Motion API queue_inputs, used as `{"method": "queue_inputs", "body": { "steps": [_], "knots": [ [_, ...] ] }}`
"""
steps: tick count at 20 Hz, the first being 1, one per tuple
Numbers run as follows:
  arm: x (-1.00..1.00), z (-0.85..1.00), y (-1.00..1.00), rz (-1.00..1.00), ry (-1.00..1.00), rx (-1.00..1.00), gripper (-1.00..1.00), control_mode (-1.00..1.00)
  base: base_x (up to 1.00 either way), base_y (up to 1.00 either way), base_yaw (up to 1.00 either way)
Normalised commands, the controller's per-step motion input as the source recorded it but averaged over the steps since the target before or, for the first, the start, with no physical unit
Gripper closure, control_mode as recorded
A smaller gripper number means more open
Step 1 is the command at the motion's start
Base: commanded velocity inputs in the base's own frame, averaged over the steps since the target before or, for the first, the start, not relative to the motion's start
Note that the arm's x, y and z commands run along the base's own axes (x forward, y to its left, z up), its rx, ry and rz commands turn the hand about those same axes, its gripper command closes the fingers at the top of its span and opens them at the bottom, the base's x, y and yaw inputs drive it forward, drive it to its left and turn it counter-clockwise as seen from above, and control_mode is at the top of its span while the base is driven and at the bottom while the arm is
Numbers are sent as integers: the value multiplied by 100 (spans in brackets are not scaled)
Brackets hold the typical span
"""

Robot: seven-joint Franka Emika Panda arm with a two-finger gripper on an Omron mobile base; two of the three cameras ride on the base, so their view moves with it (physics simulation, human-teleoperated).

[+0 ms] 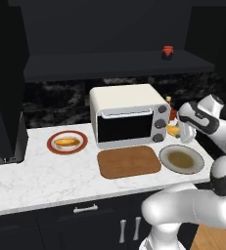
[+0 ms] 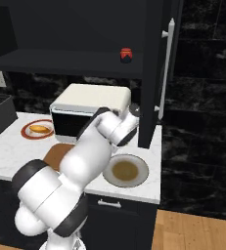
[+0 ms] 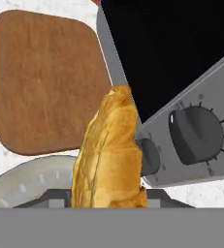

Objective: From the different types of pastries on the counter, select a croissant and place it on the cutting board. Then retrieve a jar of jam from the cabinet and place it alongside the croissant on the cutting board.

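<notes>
My gripper (image 1: 177, 131) is shut on the croissant (image 1: 172, 130), a ridged golden pastry, and holds it just off the counter (image 1: 41, 176) beside the toaster oven's knobs. The hand view has the croissant (image 3: 108, 155) close up, covering the fingertips. The brown cutting board (image 1: 129, 161) lies bare in front of the oven, left of and below the gripper, and appears again as the cutting board (image 3: 40, 82). The small red jar of jam (image 1: 168, 52) stands on the black cabinet shelf (image 1: 109, 66), up and to the right. The other pastry (image 1: 67, 142) rests on a red-rimmed plate.
A white toaster oven (image 1: 126, 114) stands directly behind the board. A grey plate (image 1: 181, 159) sits right of the board, under the hand. A slim orange bottle (image 1: 169, 103) peeks from behind the oven. A dark appliance (image 1: 7, 141) occupies the counter's left end.
</notes>
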Motion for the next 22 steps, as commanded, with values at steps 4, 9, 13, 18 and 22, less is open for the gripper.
{"method": "queue_inputs", "body": {
  "steps": [4,9,13,18,22],
  "knots": [
    [-70,-64,100,-29,0,16,100,-100,0,0,0],
    [-10,-46,100,-24,0,8,100,-100,0,0,0],
    [60,-8,92,-2,0,-11,100,-100,0,0,0],
    [71,0,54,0,0,-26,100,-100,0,0,0],
    [59,-20,51,-5,-4,-40,100,-100,0,0,0]
  ]
}}
